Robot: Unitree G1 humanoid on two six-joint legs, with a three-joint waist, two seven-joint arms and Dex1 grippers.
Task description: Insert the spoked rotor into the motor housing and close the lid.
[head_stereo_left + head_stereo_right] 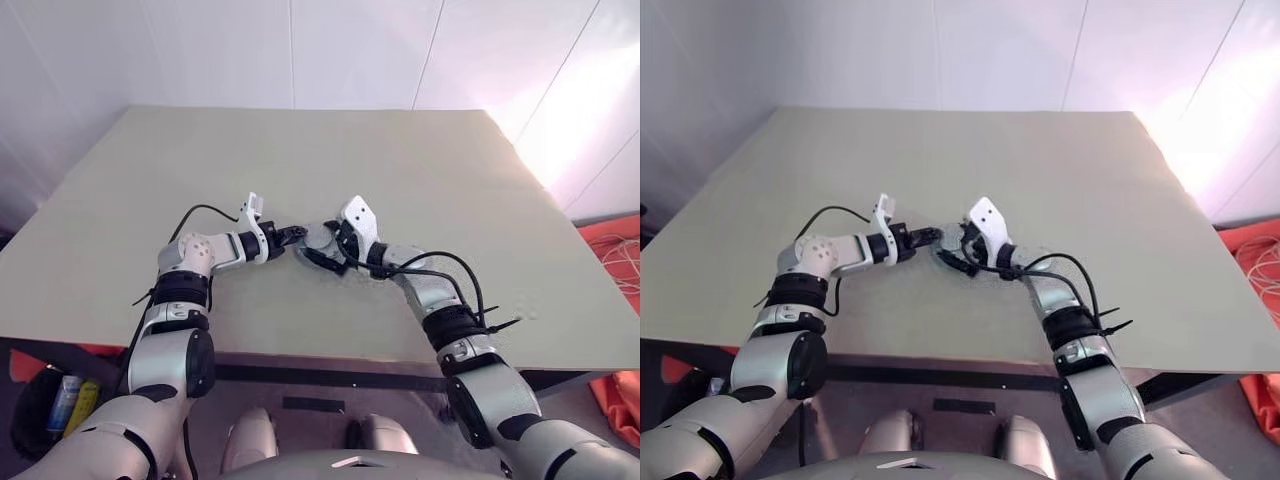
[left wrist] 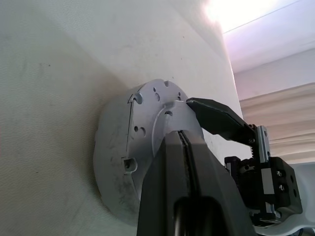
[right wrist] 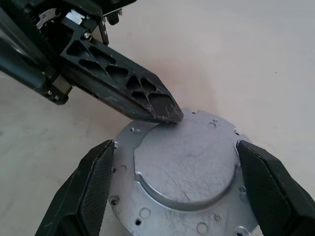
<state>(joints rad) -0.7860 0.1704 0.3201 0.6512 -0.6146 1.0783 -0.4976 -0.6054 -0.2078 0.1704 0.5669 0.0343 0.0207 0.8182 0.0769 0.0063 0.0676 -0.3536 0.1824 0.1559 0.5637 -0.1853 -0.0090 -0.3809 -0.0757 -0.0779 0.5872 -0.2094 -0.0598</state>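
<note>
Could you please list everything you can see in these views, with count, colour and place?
lid: one, silvery, round with small holes near the rim, lying on the assembly mid-table between the two grippers.
motor housing: one, only its grey side wall visible, under the lid on the table.
table: one, pale beige, bare around the assembly.
orange items: some, on the floor beyond the table's right edge; what they are cannot be told.
left gripper: one, black, jaws shut, its tip on the lid's edge.
right gripper: one, black, jaws open, straddling the lid without touching it.
</note>
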